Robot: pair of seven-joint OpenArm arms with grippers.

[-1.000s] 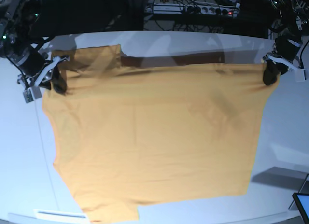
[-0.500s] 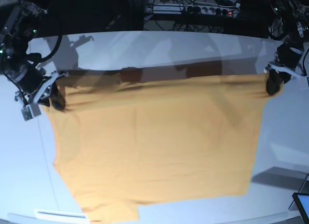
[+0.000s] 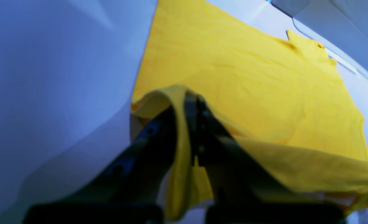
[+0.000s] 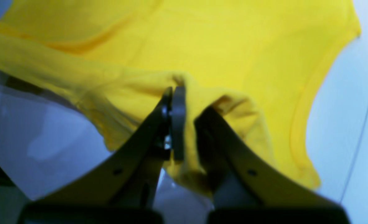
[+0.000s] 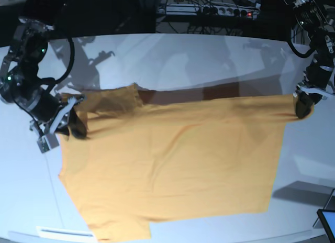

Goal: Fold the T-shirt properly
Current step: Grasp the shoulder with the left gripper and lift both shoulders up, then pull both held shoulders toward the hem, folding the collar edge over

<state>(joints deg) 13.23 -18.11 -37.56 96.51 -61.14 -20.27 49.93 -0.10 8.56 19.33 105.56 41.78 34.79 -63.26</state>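
Orange-yellow cloth T-shirt point(image 5: 172, 159) lies spread on the white table point(image 5: 209, 54), its far corners pinched in the closed left gripper point(image 5: 302, 108) and closed right gripper point(image 5: 73, 129).

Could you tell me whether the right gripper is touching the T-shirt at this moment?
Touching. The right wrist view shows the right gripper shut on a bunched fold of the T-shirt.

T-shirt point(image 5: 172, 164) hem cut off, claw bases blurred
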